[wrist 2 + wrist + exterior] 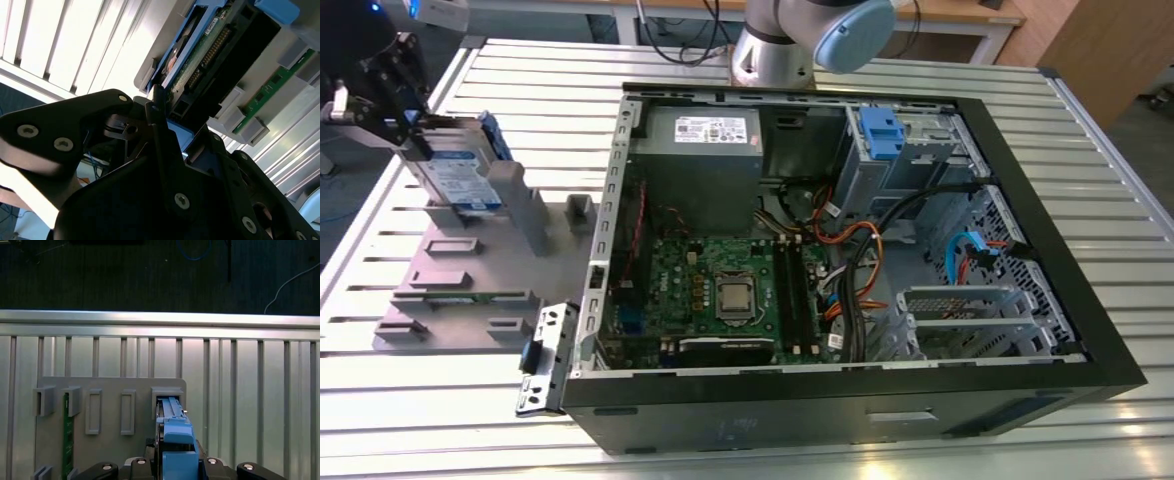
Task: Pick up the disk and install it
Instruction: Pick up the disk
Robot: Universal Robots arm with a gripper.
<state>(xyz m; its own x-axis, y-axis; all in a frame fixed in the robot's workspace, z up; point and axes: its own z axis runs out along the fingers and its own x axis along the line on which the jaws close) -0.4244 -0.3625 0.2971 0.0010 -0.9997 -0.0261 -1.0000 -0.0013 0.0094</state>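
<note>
In the exterior view, the gripper (414, 135) is seen at the far end of the exterior view's left, closed on the upper edge of the disk (460, 170). The disk is stood on edge, slightly tilted, in a slot of a grey holder plate (467, 270) that is laid on the slatted metal worktop (427, 420). Its white-and-blue label is turned toward the camera and its blue carrier bracket is seen along the rim.

In the second wrist view, the disk (200, 65) is shown edge-on, with its green circuit board and connector exposed, and the black body of the gripper is brought right up against its near end. In the first wrist view, the blue end of the disk (175, 437) is framed by the gripper's black body, while the far end is seated in a raised socket of the holder plate (105, 450). The gripper is clamped on the disk.

A green memory module (66, 435) is held upright in another slot of the same plate.

To the exterior view's right of the plate, an open computer case (854, 395) is laid on its side. Inside it a green motherboard (720, 290), a grey power supply (700, 150) and a metal drive cage with a blue latch (881, 135) are visible. The arm's base (801, 40) is mounted behind the case.
</note>
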